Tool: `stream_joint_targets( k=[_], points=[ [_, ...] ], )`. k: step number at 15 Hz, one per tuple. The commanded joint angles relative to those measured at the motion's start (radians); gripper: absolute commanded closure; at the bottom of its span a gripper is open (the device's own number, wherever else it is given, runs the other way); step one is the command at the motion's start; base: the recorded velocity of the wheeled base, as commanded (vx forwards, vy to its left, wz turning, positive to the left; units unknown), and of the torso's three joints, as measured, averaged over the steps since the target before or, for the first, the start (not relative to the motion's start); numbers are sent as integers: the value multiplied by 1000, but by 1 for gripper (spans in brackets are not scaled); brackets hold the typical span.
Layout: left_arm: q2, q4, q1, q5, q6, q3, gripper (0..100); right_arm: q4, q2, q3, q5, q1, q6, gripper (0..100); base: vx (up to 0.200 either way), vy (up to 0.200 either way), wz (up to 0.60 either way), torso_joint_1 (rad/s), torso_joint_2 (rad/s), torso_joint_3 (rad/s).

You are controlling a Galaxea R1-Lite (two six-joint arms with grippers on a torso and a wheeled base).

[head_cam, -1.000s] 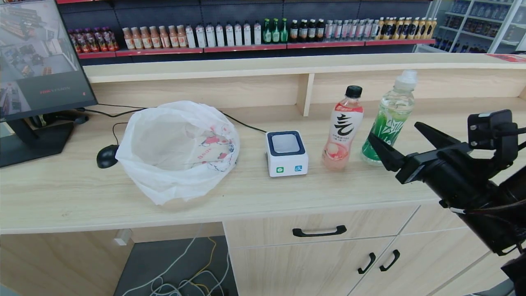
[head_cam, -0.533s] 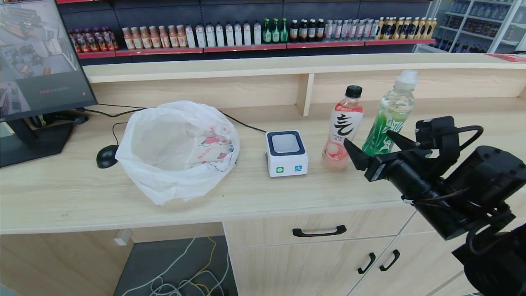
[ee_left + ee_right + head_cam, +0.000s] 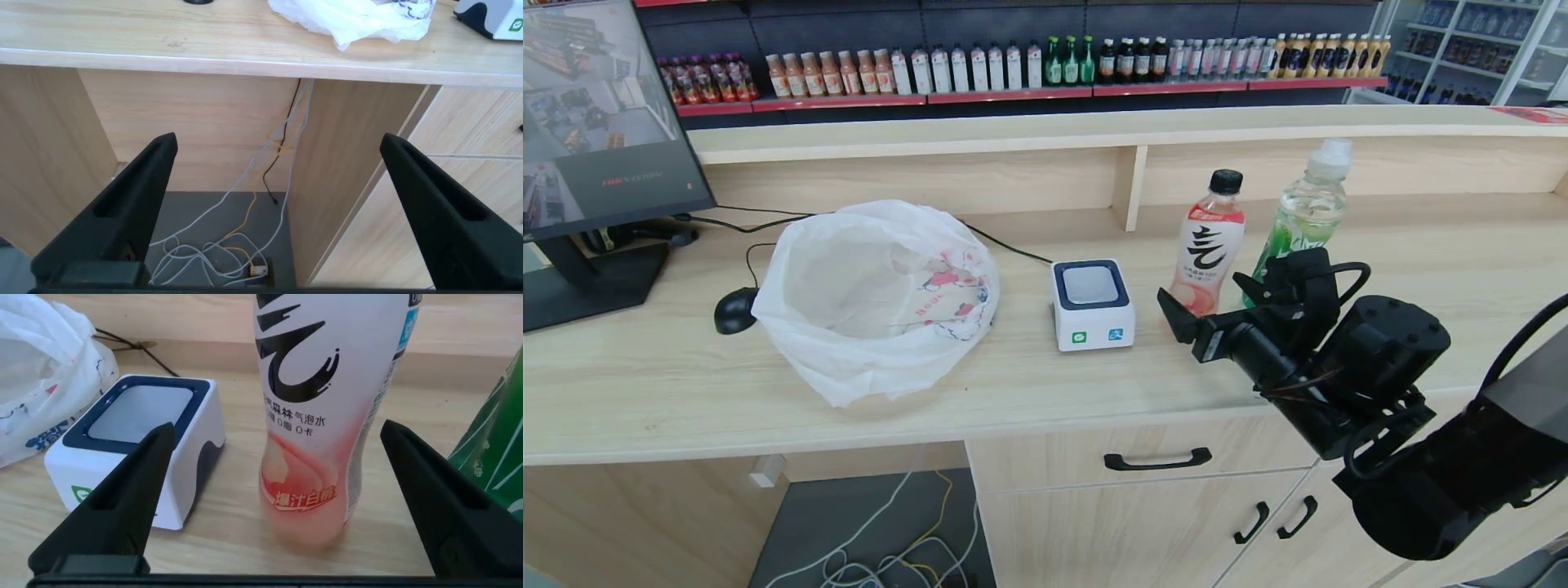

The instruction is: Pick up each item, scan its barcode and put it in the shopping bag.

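Observation:
A pink drink bottle (image 3: 1207, 245) with a black cap stands upright on the wooden counter (image 3: 1013, 384), with a green-labelled bottle (image 3: 1303, 216) just to its right. Left of them sit the white barcode scanner (image 3: 1092, 304) and the open white shopping bag (image 3: 878, 294). My right gripper (image 3: 1213, 304) is open, just in front of the pink bottle at its lower half. In the right wrist view the pink bottle (image 3: 327, 441) stands between my fingers, not touched, beside the scanner (image 3: 139, 449) and the green bottle (image 3: 498, 433). My left gripper (image 3: 278, 204) hangs open below the counter edge, holding nothing.
A monitor (image 3: 596, 122) and a black mouse (image 3: 735, 310) sit at the counter's left. A raised shelf with a divider (image 3: 1131, 188) runs behind the bottles. Drawers with black handles (image 3: 1158, 461) are below. Cables (image 3: 245, 237) lie on the floor under the counter.
My right arm has swung left and down, from in front of the green bottle to in front of the pink bottle. The bottles, scanner and bag have stayed put.

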Motion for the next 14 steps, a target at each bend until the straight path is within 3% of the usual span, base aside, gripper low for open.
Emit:
stream_joint_targets(
  k=[1, 14],
  points=[
    [0, 0, 0, 0, -1, 0, 0, 1, 19, -24, -1, -6, -1, 0, 0, 0, 0, 0, 0, 0],
    [0, 0, 0, 0, -1, 0, 0, 14, 140, -250, 4, -73, 2, 0, 0, 0, 0, 0, 0, 0]
  ],
)
